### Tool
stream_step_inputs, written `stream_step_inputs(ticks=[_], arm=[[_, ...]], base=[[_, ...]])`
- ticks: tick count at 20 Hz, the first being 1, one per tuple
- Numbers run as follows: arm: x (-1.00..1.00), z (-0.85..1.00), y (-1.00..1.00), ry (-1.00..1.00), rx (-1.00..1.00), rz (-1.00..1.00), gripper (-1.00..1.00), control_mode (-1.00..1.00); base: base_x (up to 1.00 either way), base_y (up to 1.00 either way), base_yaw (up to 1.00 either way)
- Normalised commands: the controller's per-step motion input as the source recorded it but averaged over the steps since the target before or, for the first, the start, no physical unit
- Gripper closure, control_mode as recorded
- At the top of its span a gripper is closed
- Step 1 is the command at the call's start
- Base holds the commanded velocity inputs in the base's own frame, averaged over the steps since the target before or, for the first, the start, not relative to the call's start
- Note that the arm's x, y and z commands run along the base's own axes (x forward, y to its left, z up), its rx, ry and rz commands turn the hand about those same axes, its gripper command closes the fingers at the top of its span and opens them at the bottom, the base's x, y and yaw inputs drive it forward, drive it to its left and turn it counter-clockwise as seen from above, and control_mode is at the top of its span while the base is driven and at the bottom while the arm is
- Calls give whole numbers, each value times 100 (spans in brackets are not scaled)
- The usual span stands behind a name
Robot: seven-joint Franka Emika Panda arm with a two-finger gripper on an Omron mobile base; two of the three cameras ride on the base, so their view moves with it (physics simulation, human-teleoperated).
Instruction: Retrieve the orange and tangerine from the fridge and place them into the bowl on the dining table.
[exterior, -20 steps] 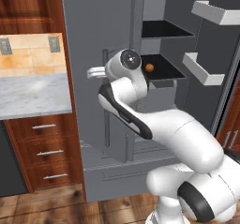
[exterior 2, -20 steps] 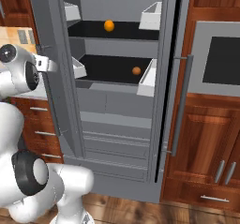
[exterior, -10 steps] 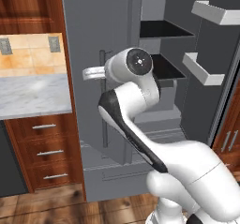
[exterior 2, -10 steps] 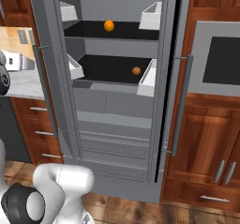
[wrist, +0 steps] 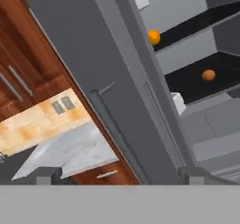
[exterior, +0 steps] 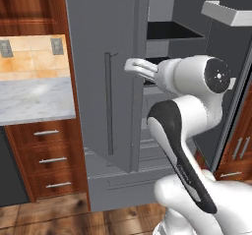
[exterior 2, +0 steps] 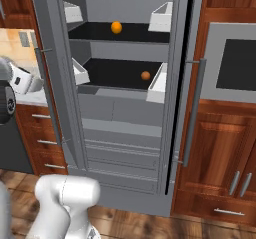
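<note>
A tall grey fridge [exterior 2: 125, 108] stands with both doors swung open, each door bearing a long vertical bar handle, and drawers fill its lower part. Inside are two black shelves. An orange fruit [exterior 2: 116, 27] sits on the upper shelf, toward 11 o'clock. A smaller orange fruit [exterior 2: 145, 75] rests on the lower shelf at 5 o'clock from it, just beside a white door bin.

Grey fridge [exterior 2: 125, 148], black shelves [exterior 2: 120, 73] — orange fruit [exterior 2: 116, 27], white-grey marble counter [exterior: 34, 99]
</note>
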Motion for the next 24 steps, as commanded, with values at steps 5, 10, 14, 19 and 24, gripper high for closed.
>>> stream_step_inputs(ticks=[5,10,14,19,24], arm=[[-24,23,-99,1,56,-7,-100,-100],[7,5,-74,1,42,-9,-100,-100],[20,0,-27,2,25,-11,-100,-100],[1,4,-3,24,28,-11,-100,-100],[15,6,-12,24,33,-2,-100,-100]], base=[[0,0,0],[0,0,0],[0,0,0],[0,0,0],[0,0,0]])
